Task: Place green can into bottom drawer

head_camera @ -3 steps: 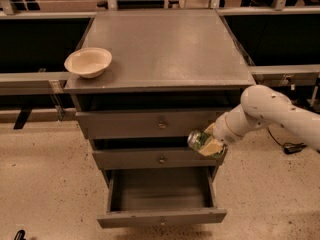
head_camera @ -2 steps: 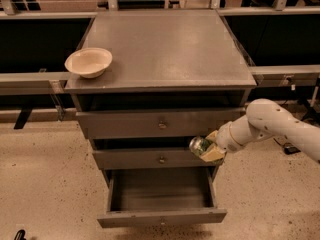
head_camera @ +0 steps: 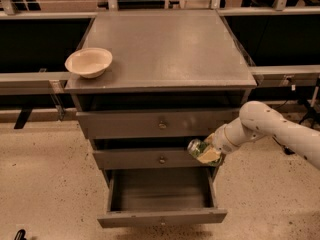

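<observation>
The green can [head_camera: 199,149] is held sideways in my gripper [head_camera: 206,152], its silver end facing left. The gripper is shut on it, in front of the right end of the middle drawer [head_camera: 155,159]. It hangs just above the right rear corner of the bottom drawer [head_camera: 161,196], which is pulled out and open, with nothing showing inside. My white arm [head_camera: 272,129] reaches in from the right.
A beige bowl [head_camera: 89,62] sits at the left front of the grey cabinet top [head_camera: 170,49]. The top drawer [head_camera: 157,124] is closed. Dark benches stand at both sides. Speckled floor lies around the cabinet.
The gripper with the green can has moved slightly down and left, nearer the open bottom drawer. The drawers and bowl have not moved.
</observation>
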Tool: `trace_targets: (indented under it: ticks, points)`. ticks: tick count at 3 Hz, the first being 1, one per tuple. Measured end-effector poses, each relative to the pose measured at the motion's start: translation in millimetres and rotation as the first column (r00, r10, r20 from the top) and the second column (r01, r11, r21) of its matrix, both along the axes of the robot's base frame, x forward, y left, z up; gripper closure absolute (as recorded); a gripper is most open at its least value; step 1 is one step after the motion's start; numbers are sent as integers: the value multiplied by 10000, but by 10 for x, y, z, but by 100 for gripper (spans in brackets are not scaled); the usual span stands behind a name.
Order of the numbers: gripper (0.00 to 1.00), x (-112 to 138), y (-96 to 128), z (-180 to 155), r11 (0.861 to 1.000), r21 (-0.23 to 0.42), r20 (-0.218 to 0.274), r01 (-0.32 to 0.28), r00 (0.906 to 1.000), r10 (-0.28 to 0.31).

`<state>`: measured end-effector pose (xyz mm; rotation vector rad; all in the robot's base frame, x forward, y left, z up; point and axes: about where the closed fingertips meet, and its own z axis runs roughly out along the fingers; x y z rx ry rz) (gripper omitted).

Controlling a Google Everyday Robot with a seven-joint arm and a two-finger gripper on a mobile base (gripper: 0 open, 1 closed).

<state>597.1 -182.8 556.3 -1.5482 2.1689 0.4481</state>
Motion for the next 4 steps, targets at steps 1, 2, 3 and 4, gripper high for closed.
trace_targets:
  ticks: [1, 2, 3, 4]
  points:
    - [100, 46, 26, -658, 9939, 907, -276, 629, 9978, -607]
    - [100, 88, 128, -1286, 9856, 1669, 373, 264, 9988, -331]
    - [100, 70, 229, -1776, 9734, 2264, 944, -356, 9954, 144]
    - [100, 68, 243, -1789, 9739, 2243, 929, -353, 9956, 147]
